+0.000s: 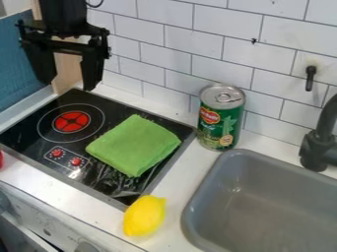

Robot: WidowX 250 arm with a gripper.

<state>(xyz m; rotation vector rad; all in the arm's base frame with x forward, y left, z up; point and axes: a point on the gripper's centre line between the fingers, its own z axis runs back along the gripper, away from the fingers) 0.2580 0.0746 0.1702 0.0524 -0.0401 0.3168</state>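
The black gripper (69, 84) hangs at the upper left, above the back left of the black stovetop (125, 107). Its two fingers stand apart with nothing between them. A folded green cloth (134, 144) lies on the right half of the stovetop and is the nearest loose thing to the gripper. To the right of the cloth, a green can (220, 118) with a silver lid stands upright on the counter near the wall. A yellow lemon (144, 215) rests on the counter by the stovetop's front right corner.
A grey sink (195, 209) takes up the lower right, with a black faucet (320, 142) at the right edge. White wall tiles (158, 56) run behind the counter, with a black hook (311, 78) on them. Part of a red object (1, 160) shows at the left edge.
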